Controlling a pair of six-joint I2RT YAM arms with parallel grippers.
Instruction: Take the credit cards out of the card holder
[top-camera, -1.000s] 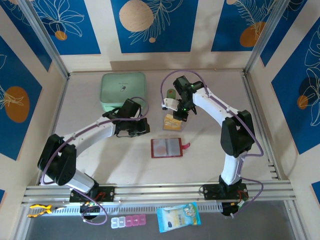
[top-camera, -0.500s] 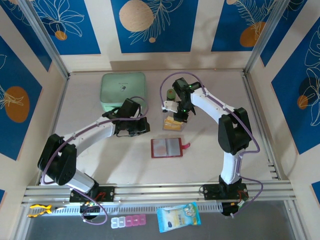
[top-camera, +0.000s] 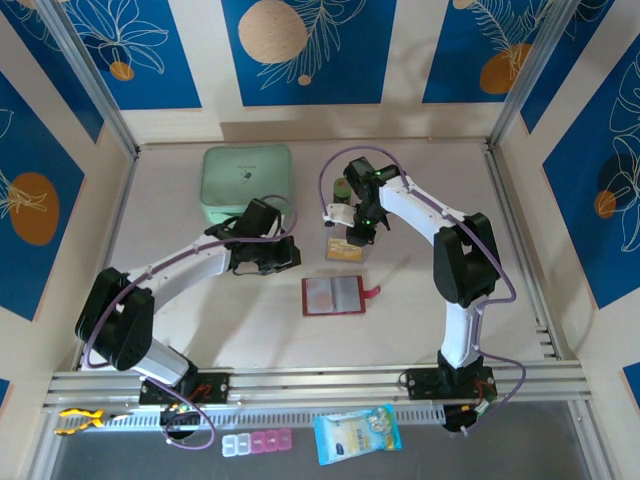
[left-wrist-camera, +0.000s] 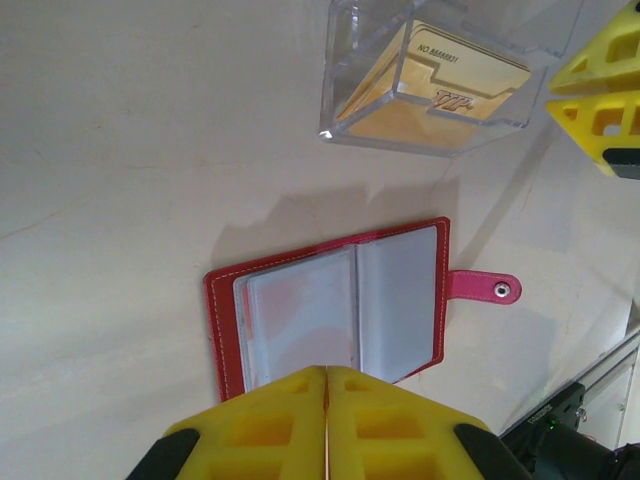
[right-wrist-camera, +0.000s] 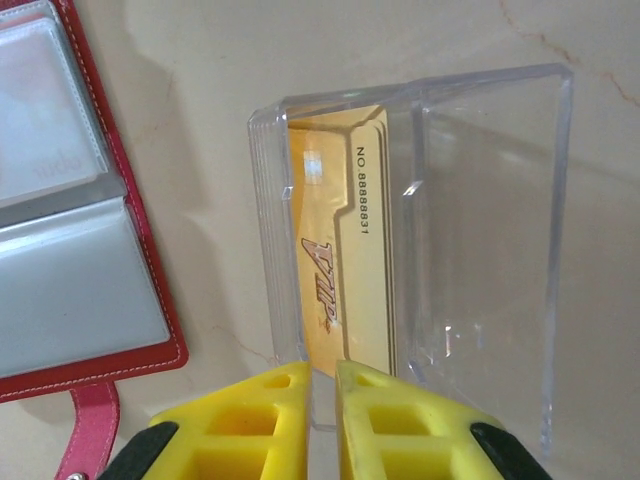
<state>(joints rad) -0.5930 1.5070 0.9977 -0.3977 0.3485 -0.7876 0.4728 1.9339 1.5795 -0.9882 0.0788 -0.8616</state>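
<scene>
The dark-red card holder (top-camera: 335, 295) (left-wrist-camera: 340, 305) lies open on the table, its clear sleeves up and its snap tab (left-wrist-camera: 483, 287) pointing right. Just behind it stands a clear tray (top-camera: 345, 248) (right-wrist-camera: 480, 230) with yellow-gold credit cards (right-wrist-camera: 335, 250) (left-wrist-camera: 440, 85) leaning inside it. My right gripper (top-camera: 357, 238) (right-wrist-camera: 322, 375) hovers at the tray's near rim, its yellow fingers a narrow gap apart and gripping nothing. To the left of the card holder, my left gripper (top-camera: 290, 255) (left-wrist-camera: 327, 375) is shut and empty.
A large mint-green zip case (top-camera: 246, 183) sits at the back left. A small green object (top-camera: 342, 188) stands behind the tray. A pill box (top-camera: 258, 443) and a blue packet (top-camera: 357, 433) lie below the front rail. Metal frame posts border the table.
My right gripper has lowered slightly over the tray and its fingers have parted a little. The left arm has not moved.
</scene>
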